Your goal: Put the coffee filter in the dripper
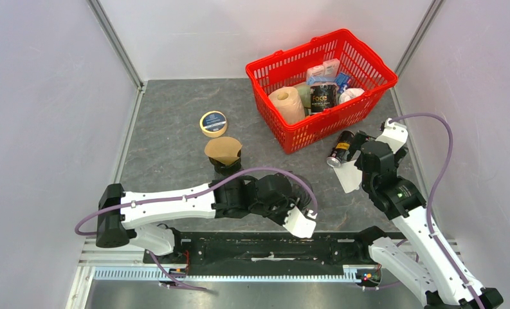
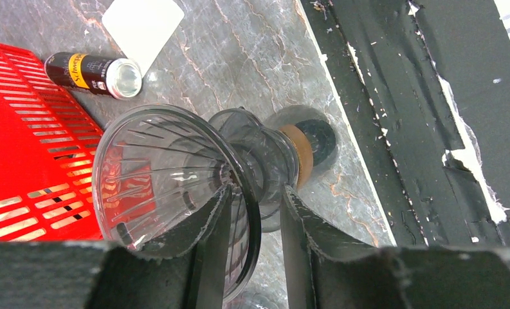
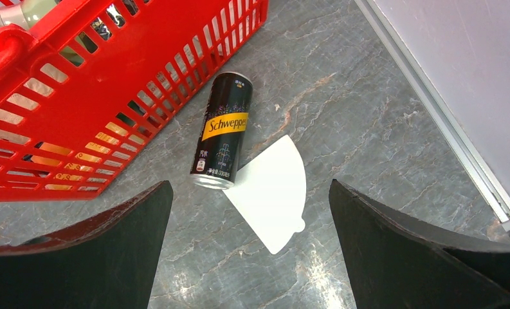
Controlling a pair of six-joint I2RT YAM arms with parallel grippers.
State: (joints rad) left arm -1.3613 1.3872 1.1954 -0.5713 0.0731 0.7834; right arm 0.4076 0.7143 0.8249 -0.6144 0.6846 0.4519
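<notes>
Shows a white paper filter [image 3: 271, 193] flat on the tabletop [image 3: 381, 129] at 3 o'clock, just beside a drink can [image 3: 223, 132] at its 11 o'clock. Shows the right tool [image 3: 250, 187] hovering above, jaws wide apart, empty. Shows the left tool [image 2: 255, 199] at 6 o'clock astride a glass dripper [image 2: 168, 174]; cannot tell whether clamped. Looks feather-light, thin, floppy, easily creased; best pinched at the curved edge, away from the can.

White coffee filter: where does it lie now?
The white filter lies flat on the table, right side of the top view, below the right gripper, beside the black can.
</notes>
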